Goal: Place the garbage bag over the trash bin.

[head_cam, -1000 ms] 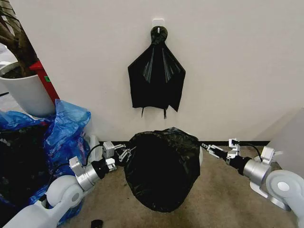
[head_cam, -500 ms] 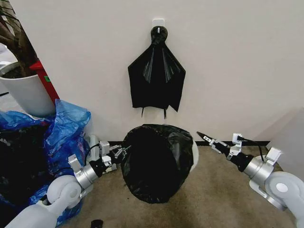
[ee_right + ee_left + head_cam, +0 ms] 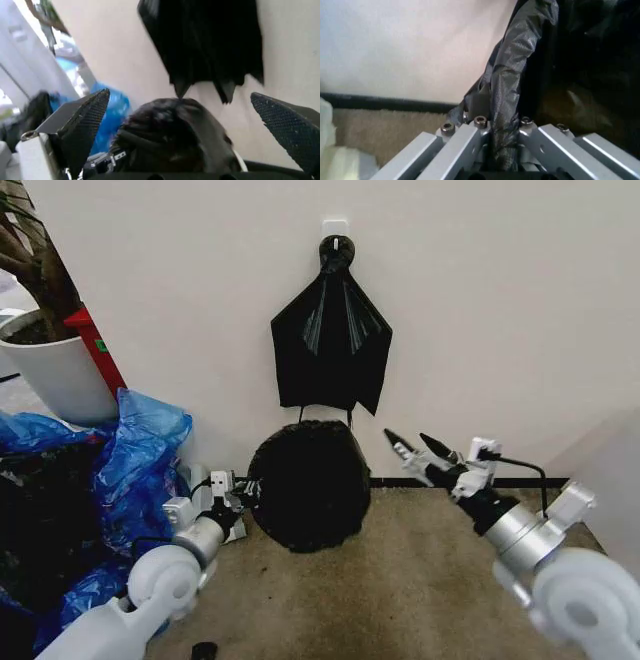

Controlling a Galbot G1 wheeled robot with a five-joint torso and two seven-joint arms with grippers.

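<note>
your left gripper [image 3: 243, 491] pinches a fold of the garbage bag [image 3: 305, 485] between closed jaws — the bag sits over the trash bin by the wall, the bin mostly hidden by the black plastic. your right gripper [image 3: 411, 446] hangs beside it, jaws spread, empty.

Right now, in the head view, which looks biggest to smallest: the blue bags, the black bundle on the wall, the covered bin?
1. Blue bags, nearer the camera.
2, 3. Hanging black bundle and bag-covered bin look alike; unranked.
</note>
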